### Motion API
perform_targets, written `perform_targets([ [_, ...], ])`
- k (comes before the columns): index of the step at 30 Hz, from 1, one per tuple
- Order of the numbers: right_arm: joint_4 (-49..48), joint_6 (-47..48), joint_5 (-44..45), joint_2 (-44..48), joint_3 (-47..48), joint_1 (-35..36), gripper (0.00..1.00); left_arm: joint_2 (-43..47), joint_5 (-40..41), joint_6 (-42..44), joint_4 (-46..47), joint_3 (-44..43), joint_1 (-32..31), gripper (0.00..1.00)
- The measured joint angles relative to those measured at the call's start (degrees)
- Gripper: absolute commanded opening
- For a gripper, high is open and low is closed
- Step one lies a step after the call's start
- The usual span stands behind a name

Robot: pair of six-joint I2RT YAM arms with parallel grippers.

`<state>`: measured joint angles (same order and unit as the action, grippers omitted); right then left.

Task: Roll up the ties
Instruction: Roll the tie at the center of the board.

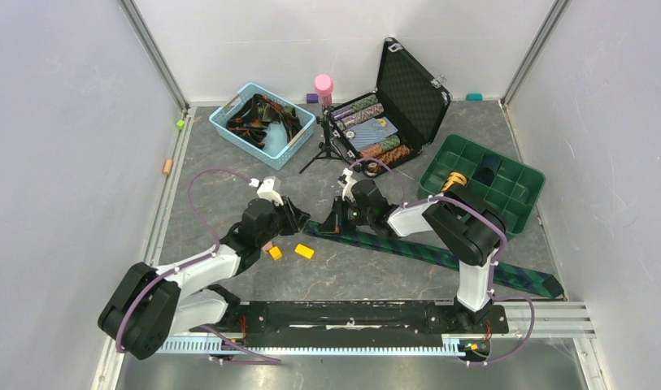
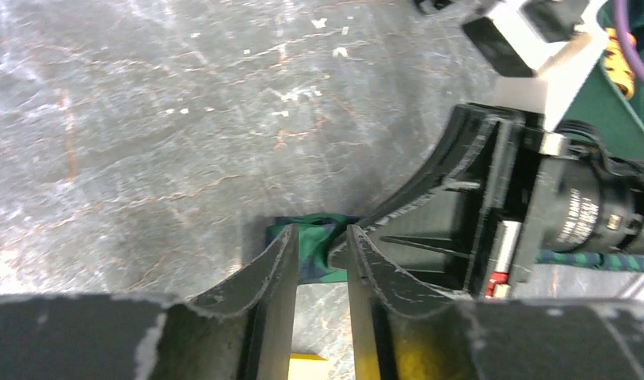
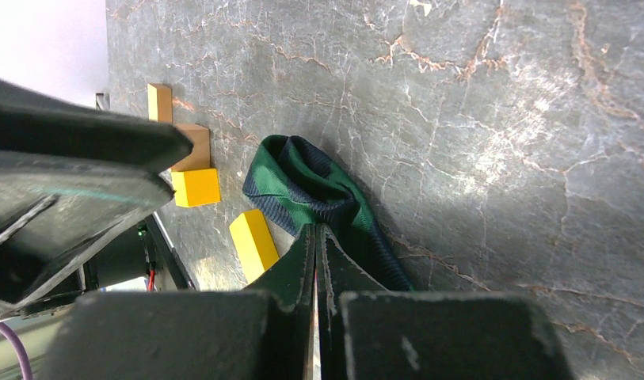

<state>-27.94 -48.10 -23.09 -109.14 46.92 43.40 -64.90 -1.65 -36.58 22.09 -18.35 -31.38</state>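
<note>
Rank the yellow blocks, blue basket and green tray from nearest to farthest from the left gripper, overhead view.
From the left gripper:
1. Yellow blocks, just on its near side.
2. Blue basket, back left.
3. Green tray, far right.

I'm seeing the left gripper point(image 2: 321, 249) and right gripper point(image 3: 315, 237) sitting nearly tip to tip at the rolled end of the plaid tie point(image 3: 302, 186), so nothing is fitting between them. The right one, fingers pressed together, is blocking the roll's far side. Two yellow blocks point(image 1: 304, 251) are lying just near-side of the roll, cramping a low approach there. The tie's length is cutting diagonally across the right half. I'm reading the bare table point(image 1: 376, 276) between tie and arm bases as passable. Tripod point(image 1: 327, 146), blue basket point(image 1: 262, 122), black case point(image 1: 408, 93) and green tray point(image 1: 506, 199) are crowding the far side.
</note>
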Motion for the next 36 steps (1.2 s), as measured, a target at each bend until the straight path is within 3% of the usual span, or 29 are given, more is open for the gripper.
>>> perform_targets([
  [5,-0.02,-0.02,0.04,0.0,0.0,0.0,0.0,-1.88,1.92,-0.66,-1.38,1.03,0.83,0.55],
  [12,-0.02,-0.02,0.04,0.0,0.0,0.0,0.0,-5.4,2.62,-1.09,-1.79,2.29,0.94,0.6],
  [23,0.0,-0.02,0.24,0.0,0.0,0.0,0.0,-12.37,-3.85,-1.14,10.43,3.65,1.14,0.51],
  [31,0.04,-0.02,0.26,0.0,0.0,0.0,0.0,-12.72,-5.16,-1.14,11.96,4.94,1.14,0.34],
  [36,0.04,-0.02,0.28,0.0,0.0,0.07,0.0,-11.89,-5.14,-1.11,11.06,5.2,1.14,0.3],
])
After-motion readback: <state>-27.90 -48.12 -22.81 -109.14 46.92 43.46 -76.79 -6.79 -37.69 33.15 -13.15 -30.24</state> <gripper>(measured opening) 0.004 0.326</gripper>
